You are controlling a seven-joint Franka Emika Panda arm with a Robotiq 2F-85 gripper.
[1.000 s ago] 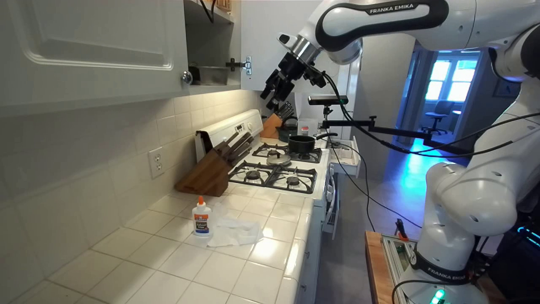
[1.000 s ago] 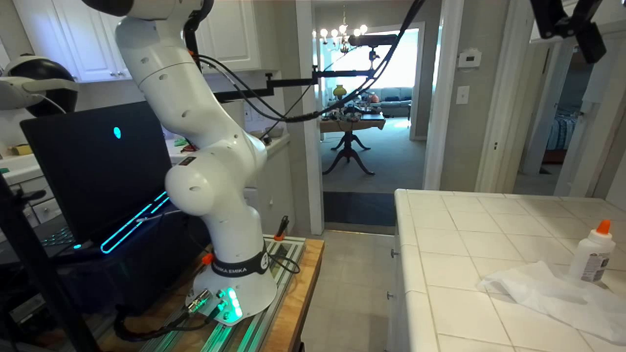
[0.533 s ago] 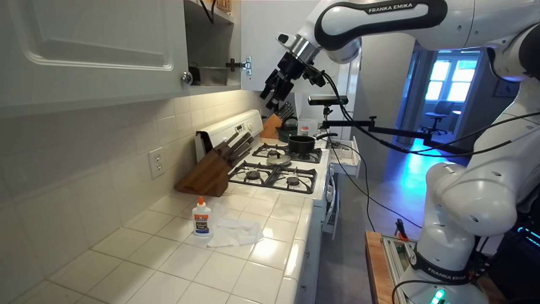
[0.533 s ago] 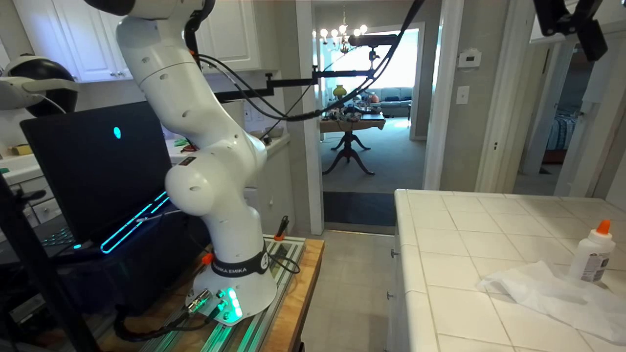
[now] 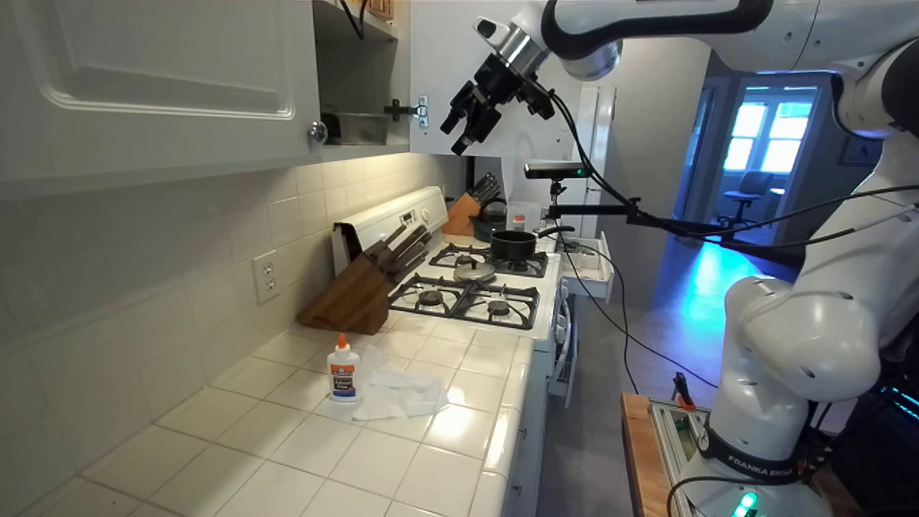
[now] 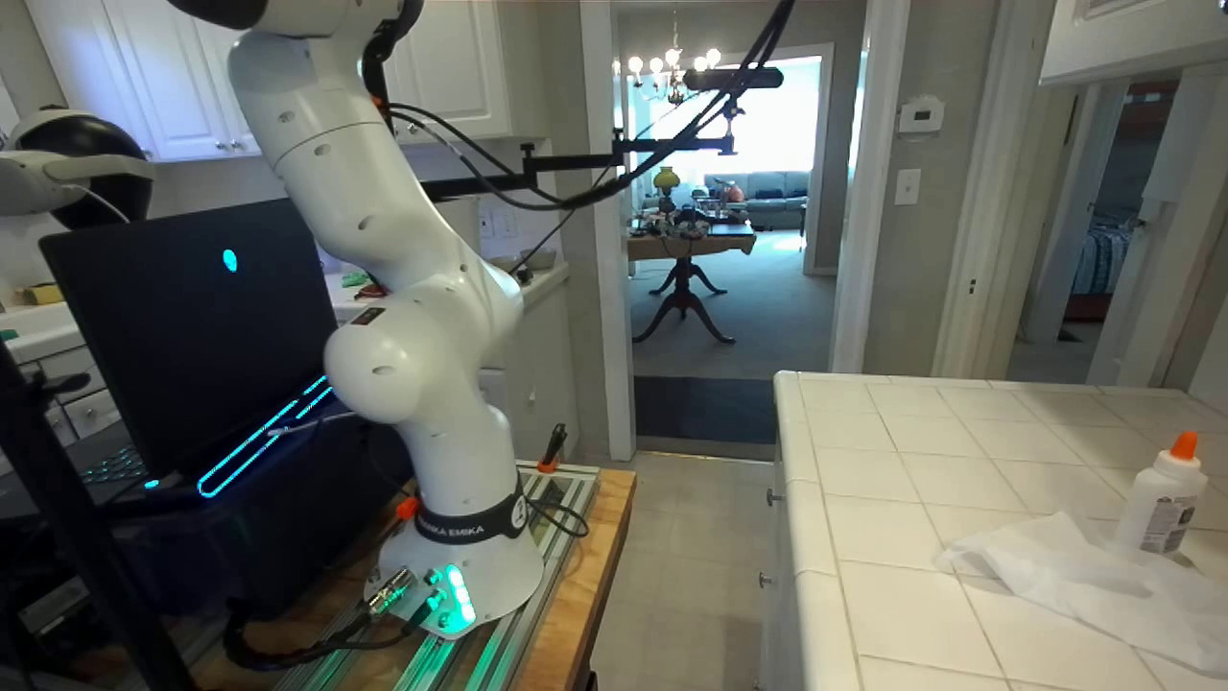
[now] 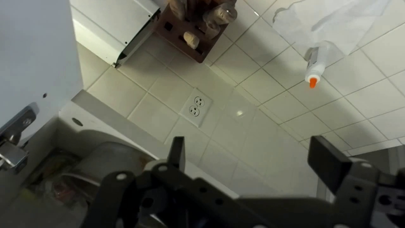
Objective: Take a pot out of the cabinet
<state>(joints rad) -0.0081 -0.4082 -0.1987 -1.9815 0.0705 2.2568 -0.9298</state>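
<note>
A grey steel pot [image 5: 365,129] sat low inside the white wall cabinet [image 5: 357,75], on its bottom shelf [image 5: 366,151], with one door [image 5: 449,43] swung wide. In an exterior view the gripper [image 5: 453,138] hung in the air before that open door, tilted downward and apart from the pot. In the wrist view its black fingers [image 7: 329,163] were spread far apart, holding nothing. Whether the pot stood level or leaned could not be told, and no handle could be made out. The metal looked stiff and smooth: probably fairly light, unlikely to break, but apt to slip if squeezed across its curved side. The rim seemed the surest hold, one finger inside and one out, with a small lift before drawing it forward. A black saucepan [image 5: 513,244] on the stove [image 5: 380,228] was likely not the one wanted.
</note>
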